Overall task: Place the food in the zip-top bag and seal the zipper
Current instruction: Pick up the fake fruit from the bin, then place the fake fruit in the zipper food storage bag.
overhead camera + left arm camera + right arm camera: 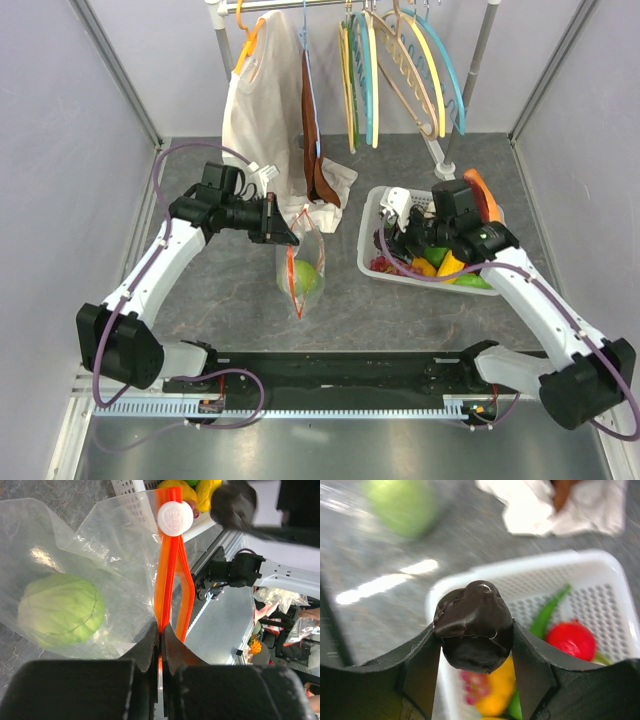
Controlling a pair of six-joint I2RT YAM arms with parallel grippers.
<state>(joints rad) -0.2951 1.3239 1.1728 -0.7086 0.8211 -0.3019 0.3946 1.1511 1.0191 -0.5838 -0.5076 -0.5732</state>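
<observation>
Left gripper (160, 639) is pinched tight on the zipper (167, 580), gripping the bag (300, 262) by its mouth. Beyond the fingers the strip's two halves part, and a white slider (175, 516) sits at the far end. One green ball (61, 611) lies inside the bag on the table (220, 300). Right gripper (474, 630) clamps a dark piece (470, 605) over the near rim of the basket (600, 565), which holds a red ball (572, 639), a yellow piece (495, 700) and a green pod (547, 612).
</observation>
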